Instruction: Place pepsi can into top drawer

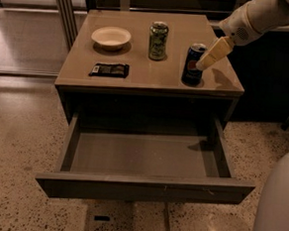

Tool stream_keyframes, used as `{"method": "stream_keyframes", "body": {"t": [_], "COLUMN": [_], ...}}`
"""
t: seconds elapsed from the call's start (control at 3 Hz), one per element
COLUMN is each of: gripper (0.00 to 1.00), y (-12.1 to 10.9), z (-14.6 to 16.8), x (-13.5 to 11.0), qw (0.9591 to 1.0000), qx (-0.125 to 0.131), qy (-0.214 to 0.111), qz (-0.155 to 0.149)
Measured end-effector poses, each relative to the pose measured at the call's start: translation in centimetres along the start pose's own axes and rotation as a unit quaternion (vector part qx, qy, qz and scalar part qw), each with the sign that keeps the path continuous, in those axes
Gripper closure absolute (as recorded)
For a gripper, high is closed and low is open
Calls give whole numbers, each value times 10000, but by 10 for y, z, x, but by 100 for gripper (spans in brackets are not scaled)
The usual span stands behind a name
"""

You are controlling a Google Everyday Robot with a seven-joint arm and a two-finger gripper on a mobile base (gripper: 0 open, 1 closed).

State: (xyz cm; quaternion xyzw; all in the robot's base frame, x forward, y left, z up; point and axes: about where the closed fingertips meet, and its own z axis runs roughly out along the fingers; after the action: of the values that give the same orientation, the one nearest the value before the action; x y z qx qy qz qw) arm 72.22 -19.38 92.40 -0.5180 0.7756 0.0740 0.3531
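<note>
My tool (203, 63) hangs over the right side of the counter (137, 79), its pale yellow tip slanting down and to the left from the white arm (255, 18) that enters at the upper right corner. The tip sits at the upper right shoulder of the pepsi can (191, 70), touching it or just beside it; I cannot tell which. Whether the tool is released or clenched I cannot tell either.

The pepsi can stands upright on the counter near the front right corner, silver top up, its round logo facing the front. It is on the counter, not in the drawer.

The top drawer (144, 188) is pulled well out below the counter's front edge. Its flat front panel is nearest the camera, and its grey floor and two side walls show in full, with a shadow in the back right corner.

Also on the counter, a green patterned can (158, 40) stands upright near the middle back, well apart from the pepsi can. A shallow pale bowl (111, 36) sits at the back left, showing only its own pale inside. A flat dark packet (109, 69) lies in front of the bowl, near the front left edge.
</note>
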Motion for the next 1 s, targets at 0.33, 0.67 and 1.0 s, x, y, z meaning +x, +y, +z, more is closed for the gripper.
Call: {"method": "stream_keyframes", "body": {"t": [0.33, 0.67, 1.0], "gripper": [0, 0, 0], "y": [5, 9, 14], "z": [21, 38, 53], "x": [-1, -3, -2], "qw": [9997, 9990, 9981], "qx": [-236, -419, -590], "qy": [-87, -164, -167], "qz": [27, 39, 69]}}
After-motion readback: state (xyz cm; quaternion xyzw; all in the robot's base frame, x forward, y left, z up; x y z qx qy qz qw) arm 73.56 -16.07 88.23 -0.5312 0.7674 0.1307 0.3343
